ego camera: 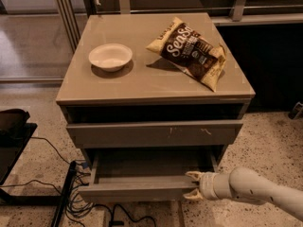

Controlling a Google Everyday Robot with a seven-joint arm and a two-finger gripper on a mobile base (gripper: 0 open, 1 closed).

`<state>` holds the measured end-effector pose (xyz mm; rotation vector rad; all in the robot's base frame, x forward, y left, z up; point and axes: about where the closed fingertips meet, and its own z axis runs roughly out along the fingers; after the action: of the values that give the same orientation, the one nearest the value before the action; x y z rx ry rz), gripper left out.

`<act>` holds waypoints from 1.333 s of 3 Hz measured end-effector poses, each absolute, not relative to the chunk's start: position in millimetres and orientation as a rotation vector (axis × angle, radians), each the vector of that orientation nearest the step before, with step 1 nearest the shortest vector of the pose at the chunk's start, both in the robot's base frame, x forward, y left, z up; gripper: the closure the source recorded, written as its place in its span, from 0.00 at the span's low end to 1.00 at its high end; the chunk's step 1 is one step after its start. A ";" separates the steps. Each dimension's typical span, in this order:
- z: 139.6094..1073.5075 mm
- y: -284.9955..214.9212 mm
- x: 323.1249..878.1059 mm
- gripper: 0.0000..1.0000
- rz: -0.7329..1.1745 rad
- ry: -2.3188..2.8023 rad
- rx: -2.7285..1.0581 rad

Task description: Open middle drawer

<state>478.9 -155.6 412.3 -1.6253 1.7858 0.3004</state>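
The middle drawer (pixel 137 189) is a wide, shallow grey-brown drawer with a plain front. It stands pulled out below the scratched top drawer front (pixel 154 133), and its inside shows empty. My gripper (pixel 191 186) comes in from the lower right on a white arm. It is at the right end of the middle drawer's front, with one finger (pixel 193 175) above the front's top edge and the other low against its face. The front sits between them.
A white bowl (pixel 110 56) and a snack bag (pixel 190 51) lie on the cabinet top (pixel 142 82). Cables and a black stand (pixel 61 193) are on the floor at the left. A dark cabinet wall (pixel 274 56) is at the right.
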 end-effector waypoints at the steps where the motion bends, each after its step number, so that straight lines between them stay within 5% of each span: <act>1: 409.9 -159.7 463.0 0.61 0.315 1.778 -1.623; 3: 414.0 -164.8 442.6 1.00 0.329 1.771 -1.626; 4: 411.2 -158.8 421.8 1.00 0.347 1.737 -1.658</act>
<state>421.8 -158.8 411.2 -1.6584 1.7365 0.3475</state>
